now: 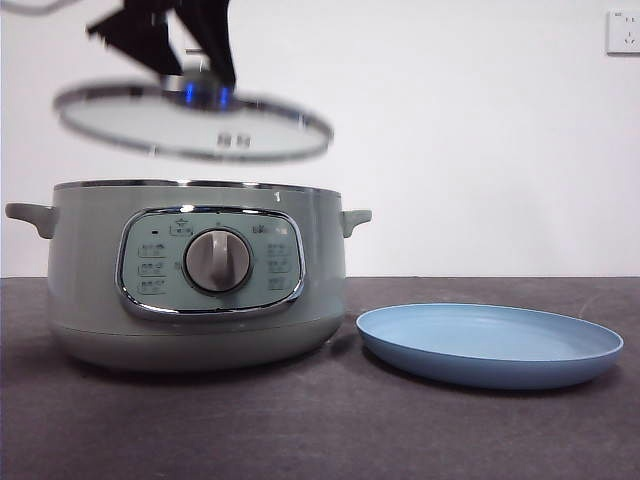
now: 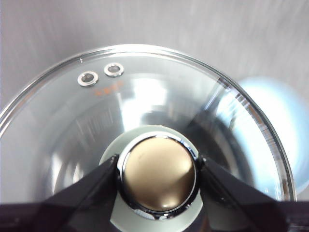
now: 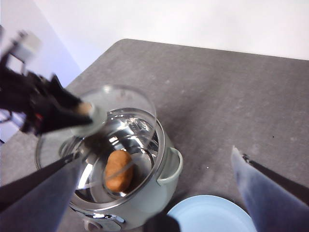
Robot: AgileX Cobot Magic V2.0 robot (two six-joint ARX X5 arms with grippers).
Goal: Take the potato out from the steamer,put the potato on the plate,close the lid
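Note:
My left gripper [image 1: 205, 85] is shut on the knob [image 2: 158, 174] of the glass lid [image 1: 190, 125] and holds it tilted in the air above the sage-green steamer [image 1: 200, 300]. The steamer stands uncovered. In the right wrist view the brown potato [image 3: 118, 170] lies inside the steamer [image 3: 164, 188], partly behind the raised lid [image 3: 120, 104]. The light-blue plate [image 1: 490, 345] rests on the table just right of the steamer, with nothing on it. High above both, my right gripper [image 3: 154, 159] is open and holds nothing.
The table top [image 3: 217, 96] is dark grey and speckled, and behind it is a white wall with a socket [image 1: 622, 30]. The steamer's side handle [image 1: 355, 218] juts toward the plate.

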